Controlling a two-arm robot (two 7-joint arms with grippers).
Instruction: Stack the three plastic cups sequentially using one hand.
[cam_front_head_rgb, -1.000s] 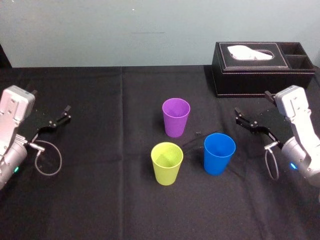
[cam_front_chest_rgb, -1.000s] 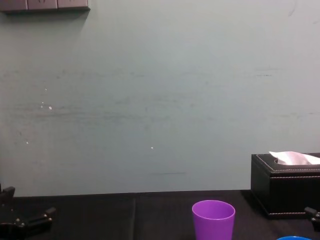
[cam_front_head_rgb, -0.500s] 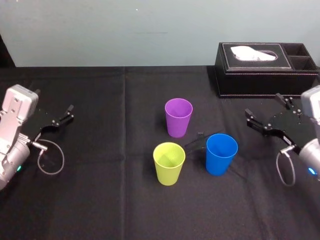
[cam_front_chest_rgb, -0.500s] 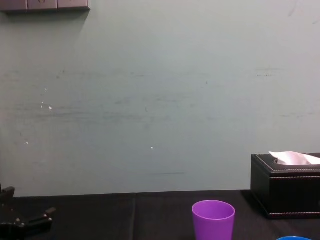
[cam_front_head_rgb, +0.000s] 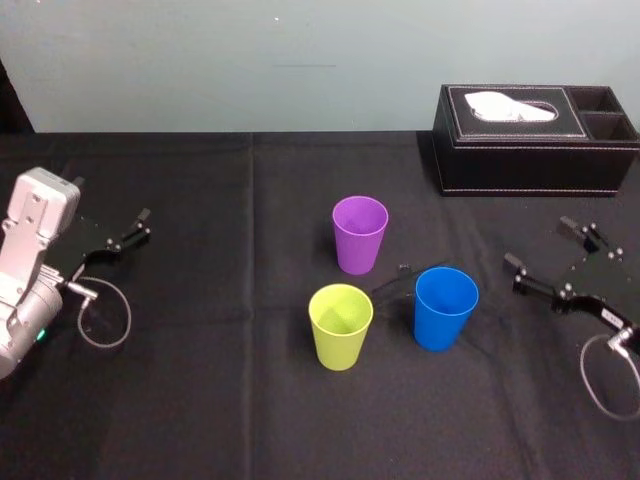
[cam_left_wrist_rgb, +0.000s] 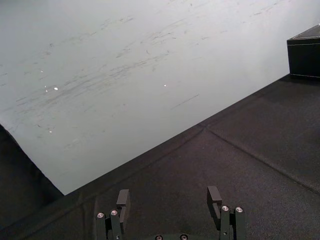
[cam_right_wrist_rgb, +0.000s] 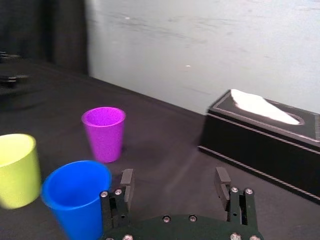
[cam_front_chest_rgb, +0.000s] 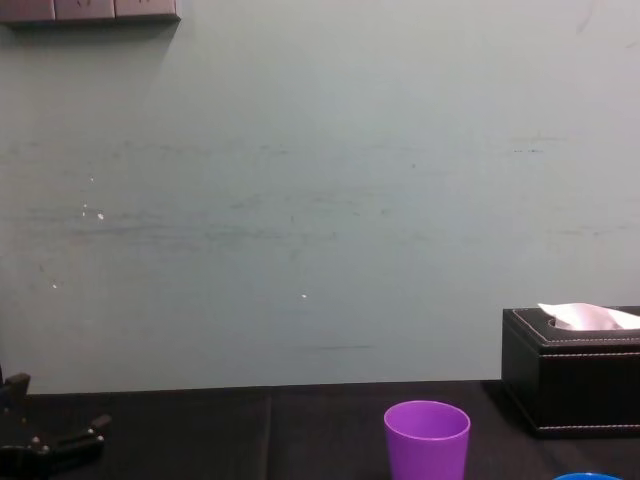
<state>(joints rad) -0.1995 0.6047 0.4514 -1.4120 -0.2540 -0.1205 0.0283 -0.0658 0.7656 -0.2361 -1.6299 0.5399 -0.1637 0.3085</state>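
Cups standing mouths up in a loose triangle at centre of the head view, on the black table cloth (cam_front_head_rgb: 200, 380). Purple cup (cam_front_head_rgb: 359, 234) at the back, yellow-green cup (cam_front_head_rgb: 341, 326) lower and slightly left, blue cup (cam_front_head_rgb: 446, 307) lower right. None touching; each has open cloth around it. Upright and separate probably suits nesting: any one can be lifted by its wall and dropped into another.

Right gripper (cam_front_head_rgb: 540, 244) at the right edge of the head view, low over the cloth, jaws spread wide, nothing between them. It points toward the cups; the right wrist view has the blue cup close ahead of it, with the purple and yellow-green ones beyond. Judged the working hand, with blue the likely first pick since it is nearest. Spread looks wide enough to take a cup wall or rim.

Left gripper (cam_left_wrist_rgb: 168, 194) at mid-left of the head view, well apart from the cups, jaws likewise apart and empty, facing bare cloth and wall. Parked, by the look of it.

Black tissue box (cam_front_head_rgb: 535, 140) upper right, behind the right gripper, clear of the cups.

No stacking done yet.
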